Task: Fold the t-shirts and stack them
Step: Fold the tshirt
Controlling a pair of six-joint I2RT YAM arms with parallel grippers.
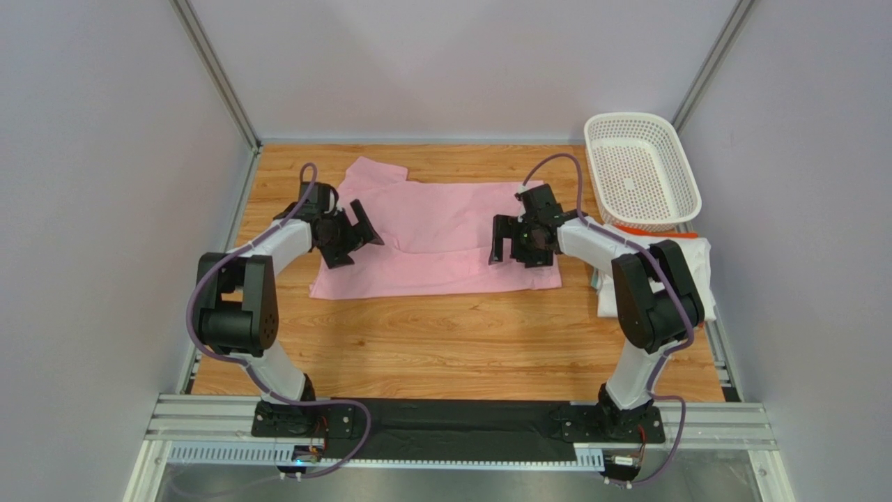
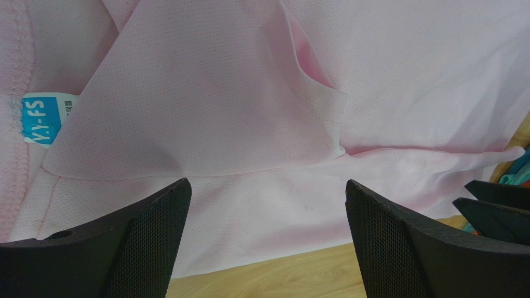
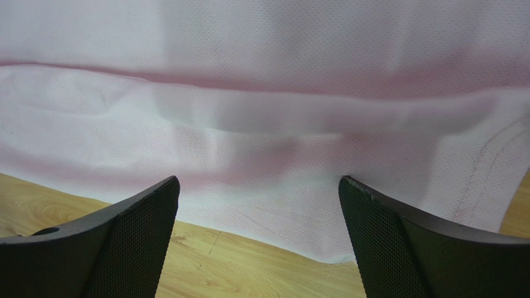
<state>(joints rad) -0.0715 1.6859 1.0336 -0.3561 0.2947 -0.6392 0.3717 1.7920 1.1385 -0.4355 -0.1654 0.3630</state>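
The light pink t-shirt [image 1: 445, 235] lies spread and partly folded on the wooden table, one sleeve sticking out at the back left. My left gripper [image 1: 356, 232] is open over its left edge; the left wrist view shows the pink cloth [image 2: 261, 118] with a blue label [image 2: 43, 119] between and beyond my fingers [image 2: 149, 242]. My right gripper [image 1: 511, 241] is open over the shirt's right edge; the right wrist view shows the cloth's edge [image 3: 267, 155] just past my fingers [image 3: 385, 242]. The white t-shirt with orange trim [image 1: 704, 261] lies at the right, partly behind my right arm.
A white perforated basket [image 1: 641, 167] stands at the back right, partly over the white shirt. Grey walls enclose the table on three sides. Bare wood [image 1: 450, 345] lies between the pink shirt and the arm bases.
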